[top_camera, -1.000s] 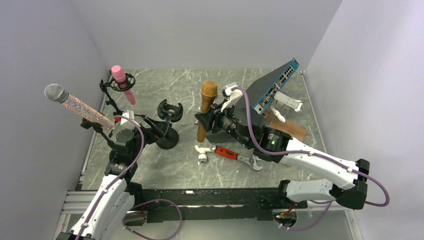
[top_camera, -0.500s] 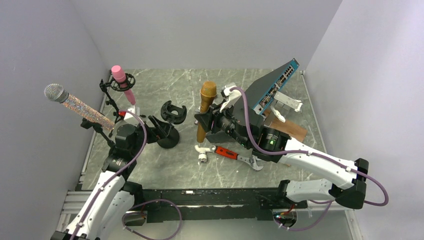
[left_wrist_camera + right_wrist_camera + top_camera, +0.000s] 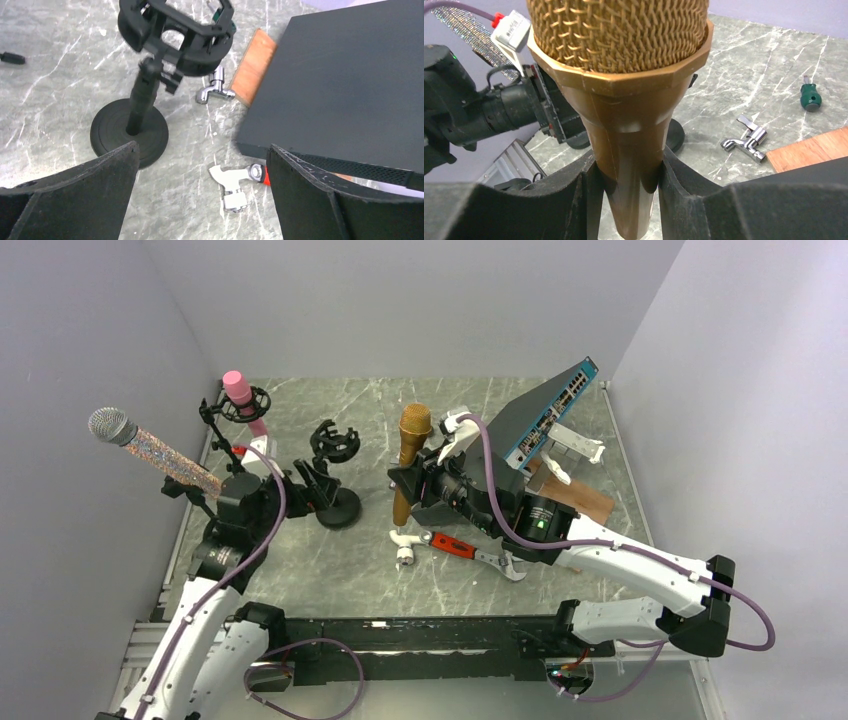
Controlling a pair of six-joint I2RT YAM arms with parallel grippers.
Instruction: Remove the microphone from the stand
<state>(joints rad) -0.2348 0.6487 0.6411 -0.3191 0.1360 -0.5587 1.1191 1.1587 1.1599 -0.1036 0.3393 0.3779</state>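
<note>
Top view: the mic [image 3: 408,465] stands upright in my right jaws, apart from the empty stand [image 3: 338,508]. Left wrist: my left jaws gape open, facing the stand. Right wrist: jaws clamp the mic's handle. I judge removal done; only set-down remains.

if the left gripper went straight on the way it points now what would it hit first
Probably the black stand: its round base lies just past one finger of the open left gripper. The gap itself looks onto bare table and a wrench head, but depth is unclear.
</note>
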